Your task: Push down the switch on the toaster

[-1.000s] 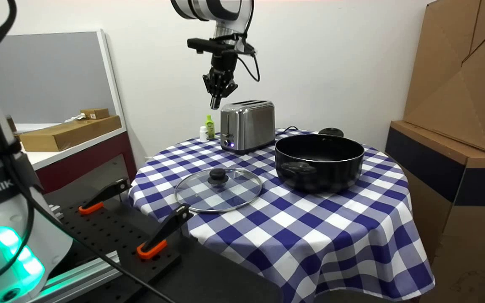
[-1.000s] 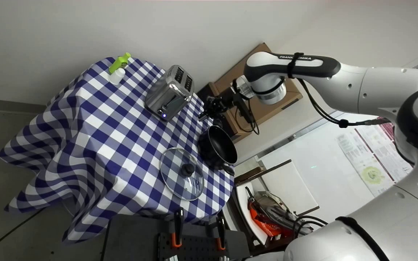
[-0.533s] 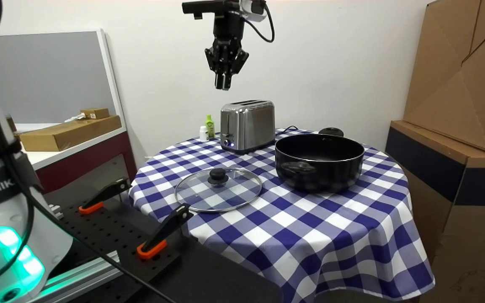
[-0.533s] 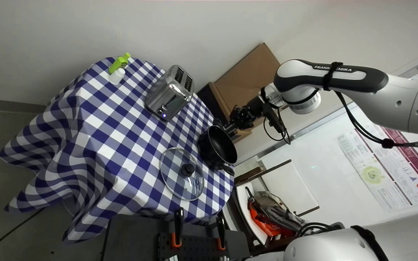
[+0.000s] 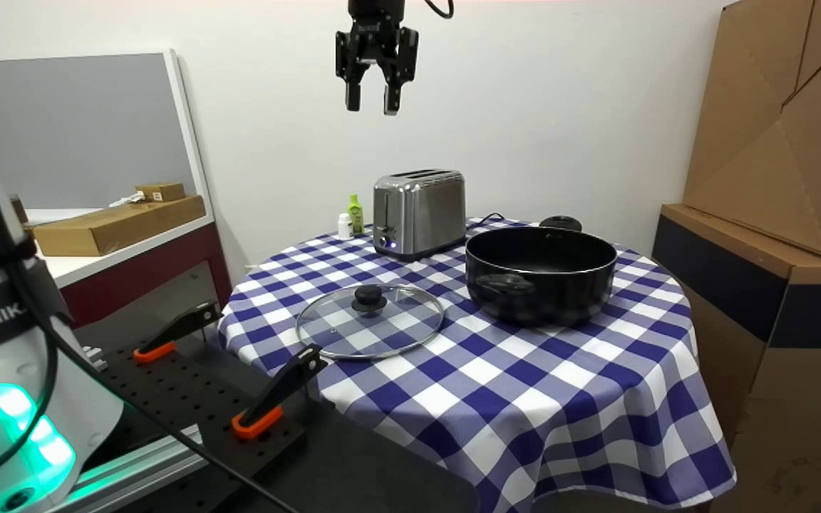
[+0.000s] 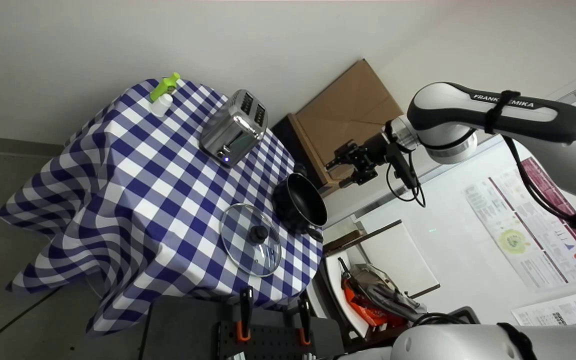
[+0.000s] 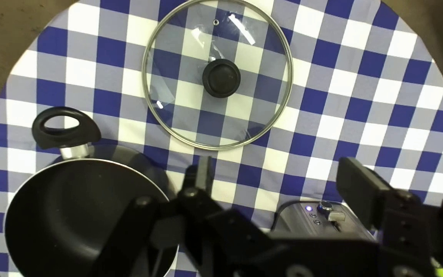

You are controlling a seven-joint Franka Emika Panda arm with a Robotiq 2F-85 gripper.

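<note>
1. Higher now is the hand (image 5: 372, 109), and its fingers (image 5: 391, 101) have come apart; half a second ago they were lower and almost together.
2. They are spread wide with nothing between them, maybe because the pushing is over.
3. Below, well apart from the hand, the toaster (image 5: 419, 212) stands on the tabletop (image 5: 275, 285); the end with the switch (image 7: 337, 216) faces the robot's base (image 5: 83, 392), likely so it can be reached.
4. The switch sits low, beside the dial (image 7: 324, 207), and a light (image 7: 308, 208) glows, so I think it is already pushed down.
5. Near the toaster are the pot (image 5: 546, 303) and lid (image 5: 370, 324), perhaps for another job.
6. The lid lies knob (image 5: 368, 296) up, maybe for easy grabbing.
</note>
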